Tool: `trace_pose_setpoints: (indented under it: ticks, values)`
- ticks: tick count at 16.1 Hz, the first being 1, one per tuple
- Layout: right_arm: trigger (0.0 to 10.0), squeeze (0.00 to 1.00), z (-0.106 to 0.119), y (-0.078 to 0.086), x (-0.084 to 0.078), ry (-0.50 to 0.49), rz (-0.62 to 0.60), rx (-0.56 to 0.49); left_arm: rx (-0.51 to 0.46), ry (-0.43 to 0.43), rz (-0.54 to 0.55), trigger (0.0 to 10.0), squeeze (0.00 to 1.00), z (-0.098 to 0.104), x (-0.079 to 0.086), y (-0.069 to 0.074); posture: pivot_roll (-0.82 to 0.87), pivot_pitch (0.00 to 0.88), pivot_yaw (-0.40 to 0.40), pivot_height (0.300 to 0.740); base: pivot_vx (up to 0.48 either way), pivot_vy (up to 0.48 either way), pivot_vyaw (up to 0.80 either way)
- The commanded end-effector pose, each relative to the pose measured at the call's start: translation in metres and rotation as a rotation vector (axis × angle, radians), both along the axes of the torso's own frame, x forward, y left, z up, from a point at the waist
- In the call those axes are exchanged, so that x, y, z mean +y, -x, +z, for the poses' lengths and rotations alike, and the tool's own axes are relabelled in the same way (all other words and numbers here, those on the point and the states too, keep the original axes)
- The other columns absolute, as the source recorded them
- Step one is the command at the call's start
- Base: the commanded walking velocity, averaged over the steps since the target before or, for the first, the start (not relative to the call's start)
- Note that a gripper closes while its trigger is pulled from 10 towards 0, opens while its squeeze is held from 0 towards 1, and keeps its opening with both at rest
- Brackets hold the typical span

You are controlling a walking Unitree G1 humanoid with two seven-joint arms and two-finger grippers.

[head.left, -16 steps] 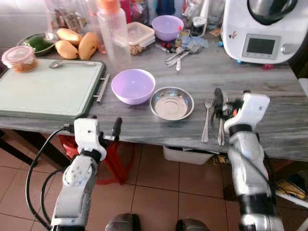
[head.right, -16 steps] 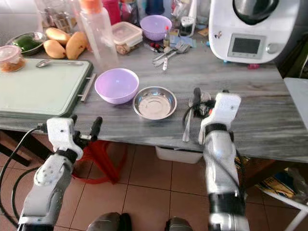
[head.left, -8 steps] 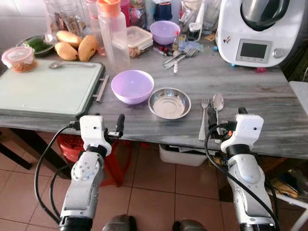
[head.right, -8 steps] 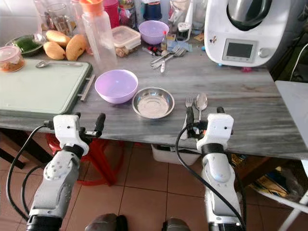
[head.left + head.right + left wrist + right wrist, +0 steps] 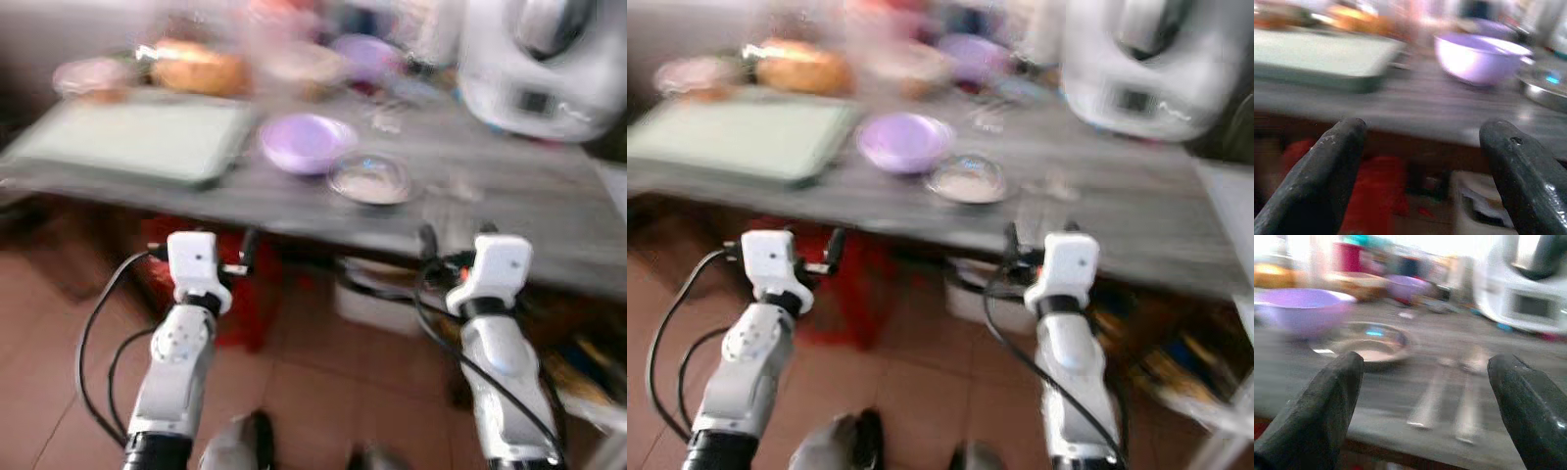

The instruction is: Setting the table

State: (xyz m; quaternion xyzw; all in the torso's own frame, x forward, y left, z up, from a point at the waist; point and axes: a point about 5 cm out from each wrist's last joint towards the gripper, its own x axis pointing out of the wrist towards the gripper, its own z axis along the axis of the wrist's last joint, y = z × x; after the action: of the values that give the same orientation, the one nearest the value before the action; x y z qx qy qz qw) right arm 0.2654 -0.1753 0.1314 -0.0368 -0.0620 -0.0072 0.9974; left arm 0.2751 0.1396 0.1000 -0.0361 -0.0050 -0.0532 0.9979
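View: whole head picture is smeared now and the grey wood-grain surface sits further up and away than half a second ago, so that's the camera shifting as the robot backs off or straightens, not the things moving.

What changed: a second ago the right gripper was up over the cutlery; now it's off the surface, hanging just out from the front edge. I'd say the cutlery placement is done and the robot's heading off for the next item, but that's my guess.

Left gripper: also out from the front edge, level with the surface, looking across it. Fingers spread wide, nothing between them.

Right fingers: wide apart too, empty.

Green cutting board: big flat rectangle on the robot's left side of the surface.

White kitchen machine: back right, just a pale blur.

Lilac plastic bowl: round, smooth, upright, mid-surface.

Shiny steel dish: shallow, round, just beside the lilac bowl on its right. Whether the two touch, can't tell.

Metal fork and spoon: the task's things as far as I can judge. Lying flat side by side, handles toward the front edge, just right of the steel dish. Too blurry to swear which is which.
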Motion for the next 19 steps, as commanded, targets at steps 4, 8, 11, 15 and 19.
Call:
trace_pose_setpoints:
  ticks: [4,8,11,15,19]
  values:
    - [10.0,0.92,-0.004,0.005,-0.001,-0.006,-0.005,0.019,0.029,-0.011,0.004,10.0,0.00,-0.007,0.002,0.003,-0.06,0.000,0.004,0.740,-0.329,0.000,0.00]
    - [10.0,0.00,-0.008,0.006,-0.001,0.002,-0.012,0.036,0.029,-0.008,-0.004,10.0,0.00,-0.009,0.001,0.004,-0.06,0.000,0.006,0.740,-0.159,0.000,0.00]
    - [10.0,0.00,-0.010,0.005,-0.001,0.004,-0.014,0.044,0.011,-0.003,-0.032,10.0,0.00,-0.008,0.000,0.004,-0.06,0.000,0.003,0.740,0.000,0.000,0.00]
    - [10.0,0.00,-0.012,0.004,0.000,0.000,-0.013,0.053,0.005,0.000,-0.043,10.0,0.00,-0.006,-0.002,0.004,-0.05,0.000,0.004,0.740,0.000,-0.241,0.00]
    - [10.0,0.00,-0.015,0.003,0.001,0.006,-0.004,0.060,0.003,0.003,-0.049,10.0,0.00,-0.006,-0.003,0.004,-0.05,0.000,0.011,0.740,0.000,-0.415,0.00]
